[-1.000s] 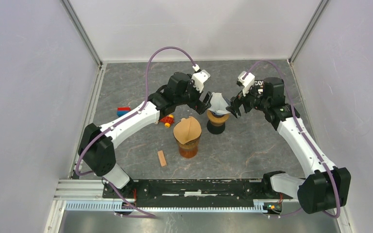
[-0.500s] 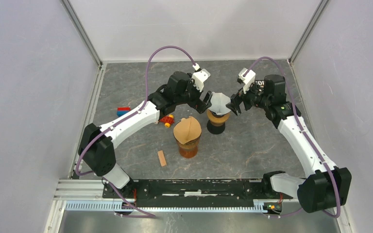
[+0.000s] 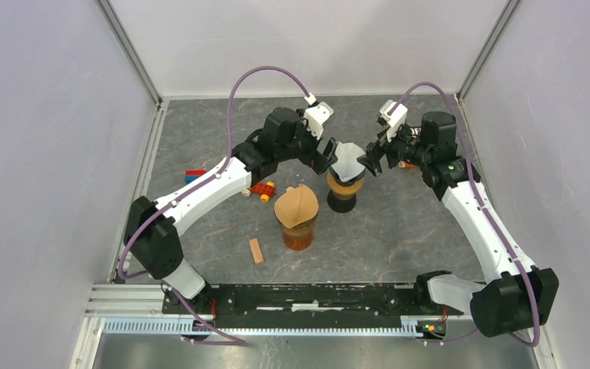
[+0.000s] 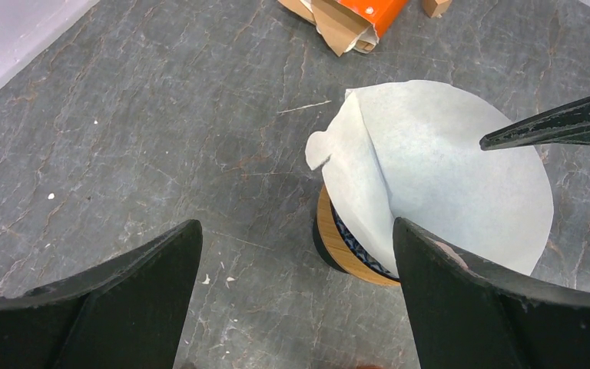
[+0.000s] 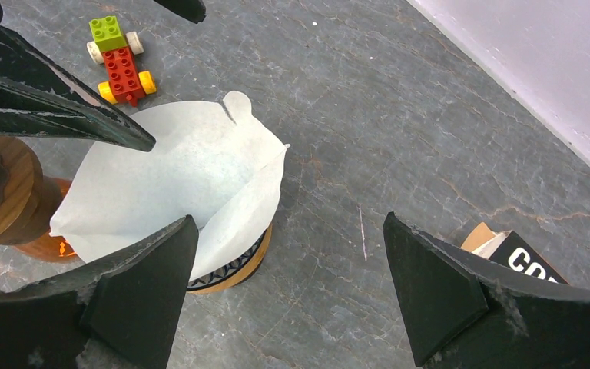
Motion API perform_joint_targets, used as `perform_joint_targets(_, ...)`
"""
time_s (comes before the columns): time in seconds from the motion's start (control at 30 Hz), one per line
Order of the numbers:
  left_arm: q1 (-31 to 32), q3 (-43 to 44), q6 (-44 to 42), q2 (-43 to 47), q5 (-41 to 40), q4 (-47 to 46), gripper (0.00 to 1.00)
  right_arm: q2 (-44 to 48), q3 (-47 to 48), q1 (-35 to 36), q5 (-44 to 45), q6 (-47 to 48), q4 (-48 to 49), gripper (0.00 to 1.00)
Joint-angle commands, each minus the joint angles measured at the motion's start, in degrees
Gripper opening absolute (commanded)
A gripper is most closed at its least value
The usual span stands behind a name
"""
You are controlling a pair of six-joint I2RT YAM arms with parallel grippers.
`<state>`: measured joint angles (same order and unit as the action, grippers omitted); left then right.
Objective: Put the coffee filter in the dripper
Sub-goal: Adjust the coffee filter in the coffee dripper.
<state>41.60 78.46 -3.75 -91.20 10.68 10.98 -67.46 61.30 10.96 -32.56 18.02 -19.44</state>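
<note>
Filter [image 3: 347,160] sitting in dripper [image 3: 345,187], edges overhanging its rim. Left tool [image 3: 326,158] and right tool [image 3: 371,160] both gaping wide, flanking filter edges, not gripping. Surface [image 3: 407,223] stretching open right of dripper.

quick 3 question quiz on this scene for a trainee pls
1. True or false: the white paper coffee filter lies flat on the grey table.
2. The left gripper and right gripper are: A both open, B both shut, C only the left open.
3. What colour is the second paper filter, in the nearer amber glass vessel?
Key: 1 false, it sits in the wood-rimmed dripper; 2 A; 3 brown.
</note>
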Motion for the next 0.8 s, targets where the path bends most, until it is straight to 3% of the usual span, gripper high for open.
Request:
perform_joint_targets(0.0,0.2,2.6,-3.2,2.2,0.8,-0.6,1.00,-0.1,2.2,-0.2,-0.9,-0.5,0.0,0.98)
perform_joint_targets(0.53,0.1,4.1,1.1,5.0,0.9,0.7,1.00,0.4,4.1,-0.3,-1.3,-1.6,0.1,0.98)
perform_joint_targets(0.77,-5.6,0.7,3.2,13.3,-4.2,2.6,1.00,5.3,5.2,-0.5,7.9,-1.8,3.5,0.98)
